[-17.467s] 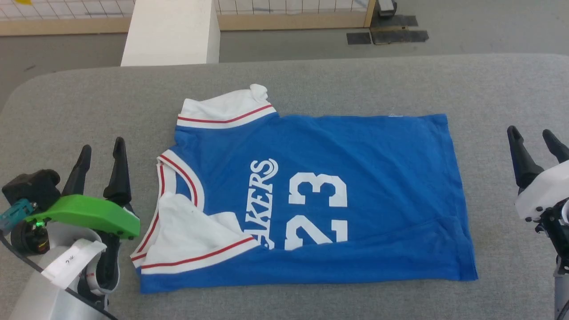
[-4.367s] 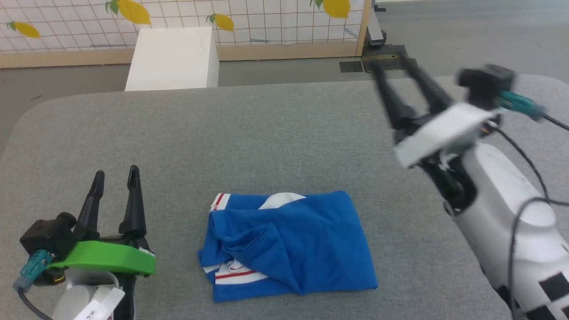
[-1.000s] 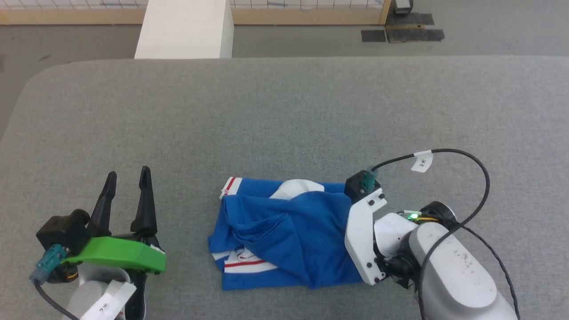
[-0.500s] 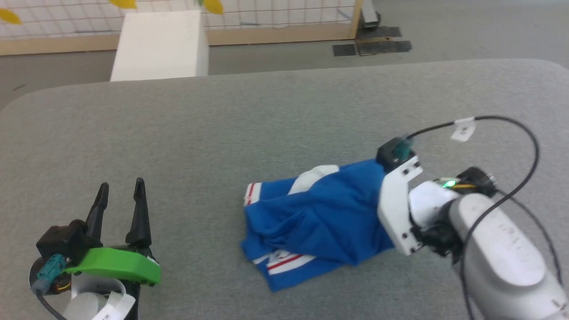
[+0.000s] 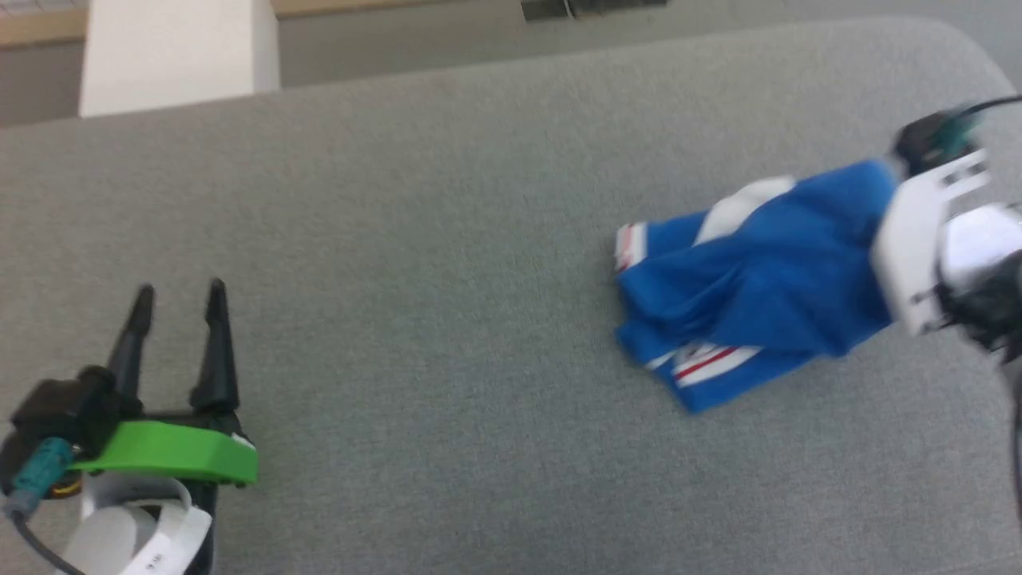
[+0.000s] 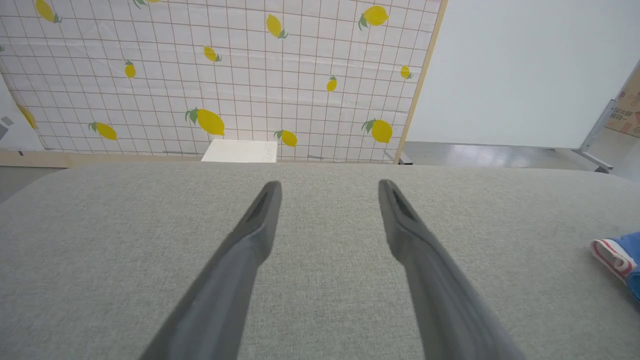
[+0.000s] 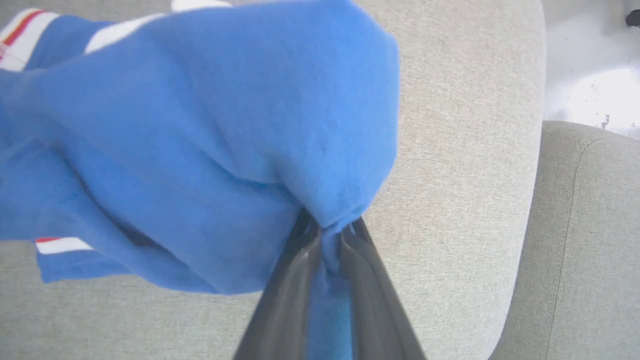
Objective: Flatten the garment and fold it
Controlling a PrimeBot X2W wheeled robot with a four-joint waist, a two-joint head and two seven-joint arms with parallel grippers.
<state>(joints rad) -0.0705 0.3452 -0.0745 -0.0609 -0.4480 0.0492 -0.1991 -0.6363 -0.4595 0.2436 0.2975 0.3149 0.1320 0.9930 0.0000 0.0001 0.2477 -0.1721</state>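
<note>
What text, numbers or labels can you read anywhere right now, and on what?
Nothing reads clearly.
Shirt: bunched up, blue cloth with red-and-white trim; no letters or number legible.
White tag at the head view's lower left: dark marks, too blurred to read.
Cardboard box at the left wrist view's right edge: reddish print, too small to read.
</note>
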